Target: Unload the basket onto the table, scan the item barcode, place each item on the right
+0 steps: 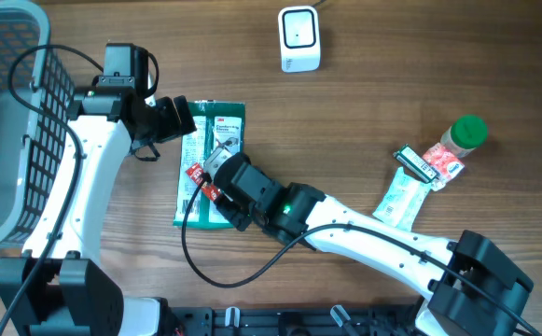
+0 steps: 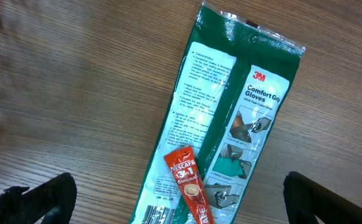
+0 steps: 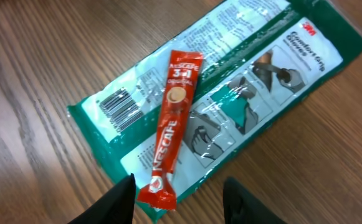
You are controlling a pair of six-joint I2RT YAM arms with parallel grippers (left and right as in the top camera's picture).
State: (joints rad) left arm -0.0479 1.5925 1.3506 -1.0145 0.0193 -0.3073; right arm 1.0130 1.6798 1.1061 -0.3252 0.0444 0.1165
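While the sachet [image 3: 171, 124] lies slantwise on the glove pack [image 3: 274, 74], the right gripper [image 3: 179, 182] hangs over the sachet's lower end, fingers half apart (gripping nothing); the left gripper [image 2: 181, 186], spread wide and empty, hovers above the pack.

coffee stick [image 3: 173, 140] on glove packet [image 3: 261, 93], scanner [image 1: 299, 39] behind

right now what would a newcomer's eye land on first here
The red Nescafe stick lying on the green gloves packet mid-table. The right gripper hangs over the stick's end; the left gripper hovers wide open above the packet. A white scanner sits apart at the far side.
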